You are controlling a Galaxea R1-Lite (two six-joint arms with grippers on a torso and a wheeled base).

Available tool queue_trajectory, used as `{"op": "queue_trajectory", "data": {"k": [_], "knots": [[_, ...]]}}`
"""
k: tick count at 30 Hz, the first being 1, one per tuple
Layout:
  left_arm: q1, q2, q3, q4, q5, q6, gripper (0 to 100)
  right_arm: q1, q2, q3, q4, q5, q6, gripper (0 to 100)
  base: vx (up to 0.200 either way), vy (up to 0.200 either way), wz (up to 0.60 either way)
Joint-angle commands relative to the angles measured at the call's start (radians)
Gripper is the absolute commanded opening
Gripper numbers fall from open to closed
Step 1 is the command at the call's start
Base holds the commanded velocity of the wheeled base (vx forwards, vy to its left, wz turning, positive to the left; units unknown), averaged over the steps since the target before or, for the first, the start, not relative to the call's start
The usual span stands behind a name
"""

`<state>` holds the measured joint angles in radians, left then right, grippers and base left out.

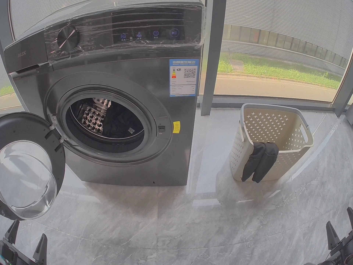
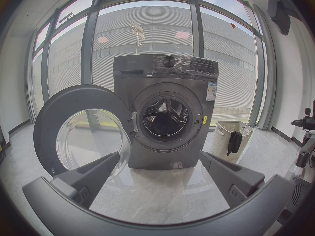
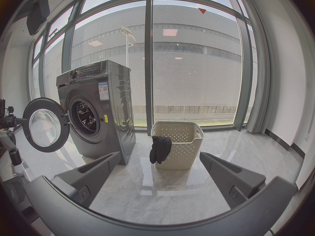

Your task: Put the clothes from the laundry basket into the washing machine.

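Observation:
A grey front-loading washing machine stands on the marble floor with its round door swung wide to the left and the drum exposed. To its right sits a cream laundry basket, a dark garment draped over its front rim. My left gripper sits open and empty at the lower left of the head view, well short of the machine. At the lower right my right gripper is open and empty, far from the basket and the garment.
Floor-to-ceiling windows with dark frames run behind the machine and basket; a vertical post stands between them. Bare marble floor lies between the grippers and both objects. The open door juts out on the left side.

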<state>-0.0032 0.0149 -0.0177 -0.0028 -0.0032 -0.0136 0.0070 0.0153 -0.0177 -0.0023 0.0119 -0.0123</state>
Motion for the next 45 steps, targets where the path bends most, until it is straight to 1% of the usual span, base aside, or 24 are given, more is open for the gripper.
{"op": "queue_trajectory", "data": {"k": [1,12,27,29,42,45], "knots": [[0.000,-0.013,0.016,0.000,0.000,0.000,100,0.001,-0.015,0.018,-0.001,0.000,0.000,100,0.000,-0.200,0.00],[0.000,-0.013,0.016,0.000,0.000,0.000,100,0.001,-0.015,0.018,-0.001,0.000,0.000,100,0.000,-0.200,0.00],[0.000,-0.013,0.016,0.000,0.000,0.000,100,0.001,-0.015,0.018,-0.001,0.000,0.000,100,0.000,0.000,0.00],[0.000,-0.013,0.016,0.000,-0.001,0.003,100,0.001,-0.015,0.018,-0.001,0.000,0.000,100,0.000,-0.200,0.00],[0.000,-0.013,0.016,0.000,0.000,0.001,100,0.001,-0.015,0.018,-0.001,0.000,0.000,100,0.000,-0.200,0.00],[0.000,-0.013,0.016,0.000,0.000,0.001,100,0.001,-0.015,0.018,-0.001,0.000,-0.001,100,0.000,0.000,0.00]]}}
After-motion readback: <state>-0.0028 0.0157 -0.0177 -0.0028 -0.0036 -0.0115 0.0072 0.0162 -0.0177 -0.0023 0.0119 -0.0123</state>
